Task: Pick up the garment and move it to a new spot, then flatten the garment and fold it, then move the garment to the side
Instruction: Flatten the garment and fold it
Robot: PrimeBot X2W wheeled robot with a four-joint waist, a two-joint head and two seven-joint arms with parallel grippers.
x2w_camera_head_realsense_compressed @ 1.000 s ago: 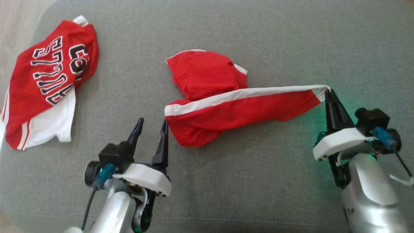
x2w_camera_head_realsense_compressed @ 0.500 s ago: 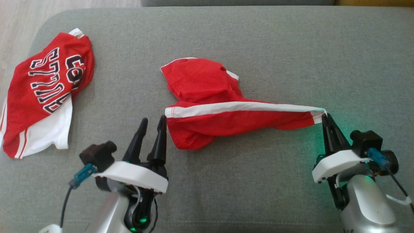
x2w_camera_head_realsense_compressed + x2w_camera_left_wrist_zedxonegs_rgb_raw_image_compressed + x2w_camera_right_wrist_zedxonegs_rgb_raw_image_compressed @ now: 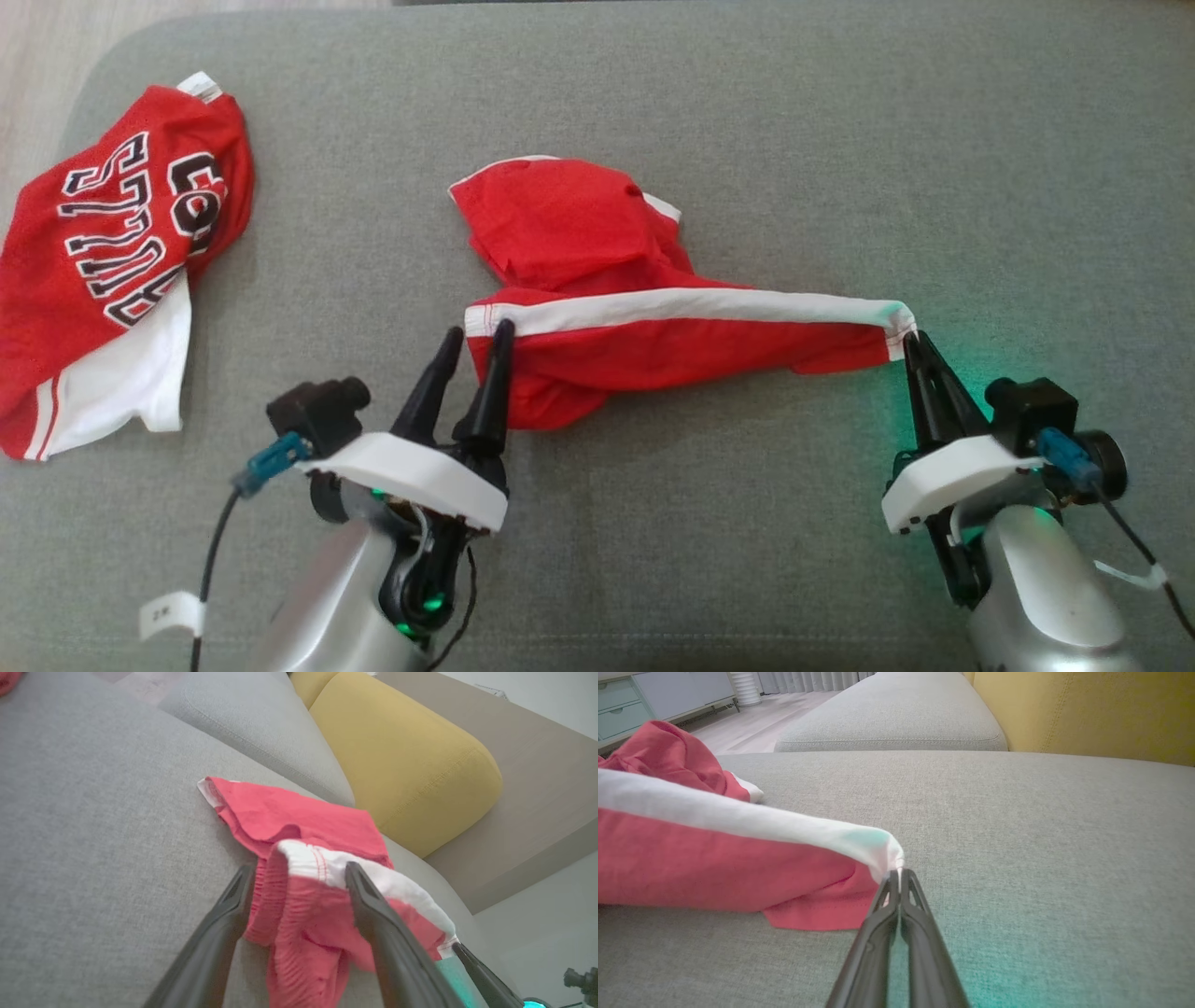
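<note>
The garment (image 3: 653, 345) is a red piece with a white stripe, bunched on the grey sofa cushion (image 3: 653, 112) and stretched out to the right. My right gripper (image 3: 908, 336) is shut on the garment's right corner (image 3: 889, 856), which it holds a little above the cushion. My left gripper (image 3: 479, 333) stands open at the garment's left end. In the left wrist view that gripper (image 3: 299, 872) has the red and white waistband corner (image 3: 303, 896) between its two fingers, not pinched.
A second red garment with "BULLS" lettering and a white panel (image 3: 103, 261) lies at the cushion's far left edge. A yellow back cushion (image 3: 411, 760) and another grey seat cushion (image 3: 892, 714) lie beyond. Bare wood floor (image 3: 752, 723) shows past the sofa.
My left gripper has moved right and forward, bringing its open fingers around the garment's left end. My right gripper has lowered slightly with the corner in it. The camera has shifted.
</note>
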